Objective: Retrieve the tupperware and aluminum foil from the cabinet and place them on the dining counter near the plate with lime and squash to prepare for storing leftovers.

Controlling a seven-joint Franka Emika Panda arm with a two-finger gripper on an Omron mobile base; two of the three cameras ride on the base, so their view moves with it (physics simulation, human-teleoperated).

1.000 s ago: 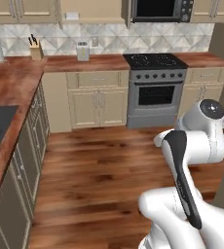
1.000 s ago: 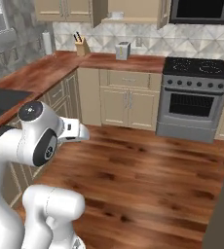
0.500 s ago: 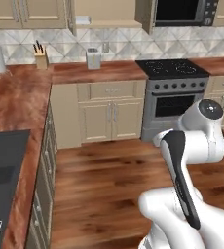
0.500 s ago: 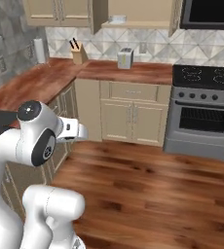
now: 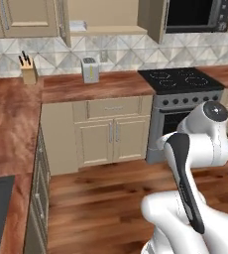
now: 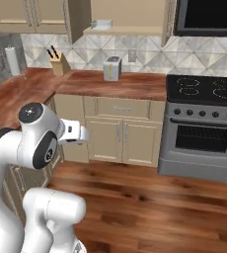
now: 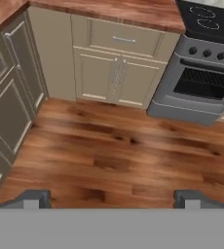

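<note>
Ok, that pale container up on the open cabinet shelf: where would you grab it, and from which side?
Probably the tupperware by its front rim, coming in level through the open front of the cabinet. It lies flat and shallow on the shelf, its front edge facing out.

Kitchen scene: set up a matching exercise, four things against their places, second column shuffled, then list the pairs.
Things:
1. toaster
2. knife block
3. paper towel roll
4. stove

Places:
A. far left on the side counter, by the wall
B. right of the beige base cabinets
C. in the counter's corner, against the backsplash
D. on the counter, under the open shelf

Pairs: 1-D, 2-C, 3-A, 4-B
</note>
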